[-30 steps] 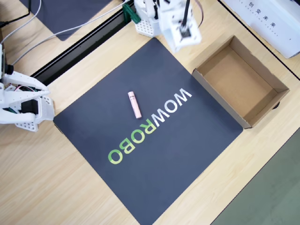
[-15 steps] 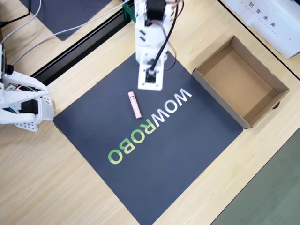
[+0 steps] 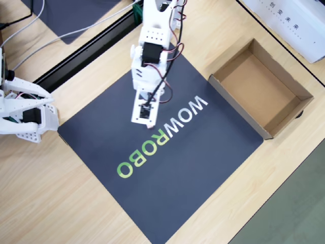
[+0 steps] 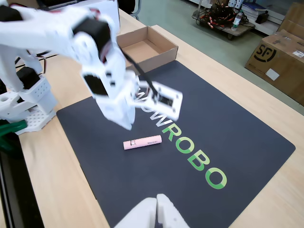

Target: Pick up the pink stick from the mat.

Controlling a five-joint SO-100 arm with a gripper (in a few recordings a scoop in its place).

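The pink stick [image 4: 143, 142] lies flat on the dark WOWROBO mat [image 4: 247, 142], just left of the lettering. In the fixed view my white gripper [image 4: 127, 122] hangs a little above and behind the stick, blurred, so the gap between its jaws is unreadable. From overhead, the arm and gripper [image 3: 143, 111] reach down over the mat [image 3: 203, 152] and cover the spot where the stick lies, hiding the stick. Nothing shows between the fingers.
An open cardboard box [image 3: 236, 109] [image 4: 156, 52] sits at the mat's edge. A plain dark mat [image 3: 71, 15] and a black rail [image 3: 81, 56] lie beyond the arm's base. A white appliance [image 3: 294, 20] stands at the far corner.
The arm has swung from the mat's top corner down and left across the mat, and the gripper now sits over the stick, covering it in the overhead view. The stick has not moved.
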